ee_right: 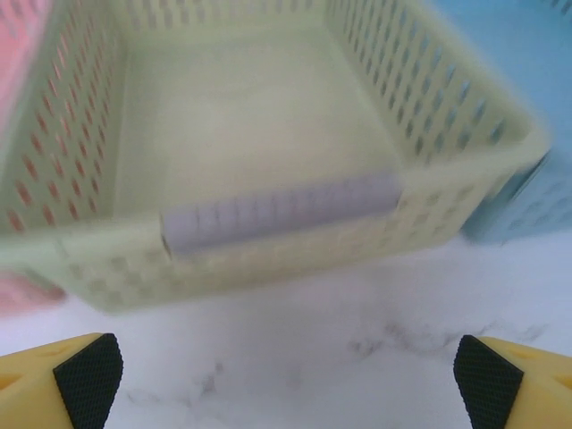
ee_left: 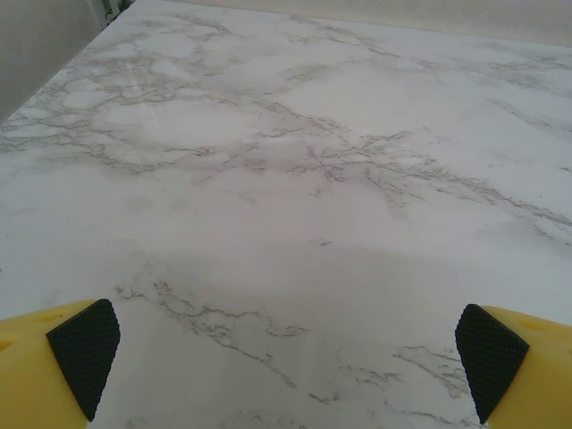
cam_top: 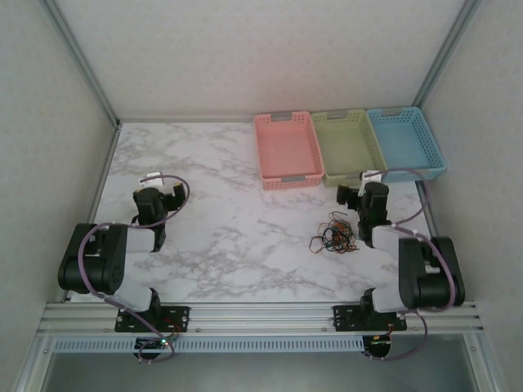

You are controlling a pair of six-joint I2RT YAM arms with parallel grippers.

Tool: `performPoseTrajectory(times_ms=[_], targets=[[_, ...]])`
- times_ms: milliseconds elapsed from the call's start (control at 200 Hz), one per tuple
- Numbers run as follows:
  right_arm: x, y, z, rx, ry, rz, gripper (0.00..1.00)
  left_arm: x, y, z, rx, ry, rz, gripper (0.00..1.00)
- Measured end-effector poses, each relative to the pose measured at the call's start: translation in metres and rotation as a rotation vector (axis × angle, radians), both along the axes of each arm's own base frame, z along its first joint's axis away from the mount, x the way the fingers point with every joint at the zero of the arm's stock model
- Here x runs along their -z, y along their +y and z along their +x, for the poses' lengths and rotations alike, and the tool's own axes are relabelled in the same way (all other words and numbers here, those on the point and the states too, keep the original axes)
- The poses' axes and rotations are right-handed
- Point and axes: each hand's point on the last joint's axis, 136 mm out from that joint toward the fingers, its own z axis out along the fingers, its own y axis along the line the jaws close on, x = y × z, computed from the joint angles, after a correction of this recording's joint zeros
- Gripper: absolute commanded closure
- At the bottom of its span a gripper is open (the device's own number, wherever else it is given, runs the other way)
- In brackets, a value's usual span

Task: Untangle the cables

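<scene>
Loosely clumped on veined marble table (cam_top: 229,163): thin curly orange, black, brown cables (cam_top: 337,233); yellow, black-padded left gripper (ee_left: 288,362), right gripper (ee_right: 288,380) spread wide.

The top camera looks down from above and behind me over the whole tabletop (cam_top: 229,212). My left wrist camera skims it close up, while the right faces the green basket (ee_right: 241,107) nearby.

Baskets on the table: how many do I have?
3, in a row at the far right: pink basket leftmost, green basket middle, blue basket rightmost. None seems hidden.
</scene>
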Motion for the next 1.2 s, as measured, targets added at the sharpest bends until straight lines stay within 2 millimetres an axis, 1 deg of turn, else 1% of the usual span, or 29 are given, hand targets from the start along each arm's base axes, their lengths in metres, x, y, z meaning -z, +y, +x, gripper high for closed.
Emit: performPoseTrajectory(times_ms=[35, 110, 180, 240, 310, 380, 445, 531, 596, 726, 881, 911, 996, 1086, 1196], targets=[[-0.022, -0.002, 0.003, 0.014, -0.034, 0.006, 0.01, 0.0, 0.0, 0.0, 0.001, 0.0, 0.0, 0.0], [-0.075, -0.007, 0.012, 0.051, -0.109, 0.032, 0.02, 0.0, 0.0, 0.0, 0.002, 0.0, -0.001, 0.0], [-0.112, -0.015, 0.023, 0.099, -0.138, 0.073, 0.01, 0.0, 0.0, 0.0, 0.002, 0.0, -0.001, 0.0], [-0.129, -0.023, 0.034, 0.14, -0.122, 0.102, 0.03, 0.0, 0.0, 0.0, 0.002, 0.0, -0.001, 0.0], [-0.134, -0.03, 0.051, 0.178, -0.071, 0.118, 0.04, 0.0, 0.0, 0.0, 0.002, 0.0, -0.001, 0.0], [-0.127, -0.036, 0.07, 0.209, 0.007, 0.121, 0.06, 0.0, 0.0, 0.0, 0.002, 0.0, -0.001, 0.0], [-0.113, -0.041, 0.089, 0.23, 0.089, 0.125, 0.1, 0.0, 0.0, 0.0, 0.002, 0.0, -0.001, 0.0], [-0.09, -0.047, 0.111, 0.248, 0.194, 0.127, 0.17, 0.0, 0.0, 0.0, 0.002, 0.0, -0.001, 0.0], [-0.072, -0.052, 0.126, 0.263, 0.261, 0.123, 0.17, 0.0, 0.0, 0.0, 0.002, 0.0, -0.001, 0.0], [-0.042, -0.058, 0.147, 0.277, 0.363, 0.111, 0.17, 0.0, 0.0, 0.0, 0.002, 0.0, -0.001, 0.0], [-0.021, -0.067, 0.176, 0.282, 0.427, 0.094, 0.19, 0.0, 0.0, 0.0, 0.002, 0.0, -0.001, 0.0], [-0.017, -0.07, 0.18, 0.284, 0.436, 0.092, 0.2, 0.0, 0.0, 0.0, 0.002, 0.0, -0.001, 0.0], [-0.001, -0.077, 0.188, 0.285, 0.479, 0.077, 0.3, 0.0, 0.0, 0.0, 0.002, 0.001, -0.001, 0.0], [0.018, -0.083, 0.198, 0.284, 0.521, 0.072, 0.36, 0.0, 0.0, 0.0, 0.002, 0.0, -0.001, 0.0], [0.041, -0.086, 0.2, 0.278, 0.577, 0.064, 0.48, 0.0, 0.0, 0.0, 0.002, 0.0, -0.001, 0.0]])
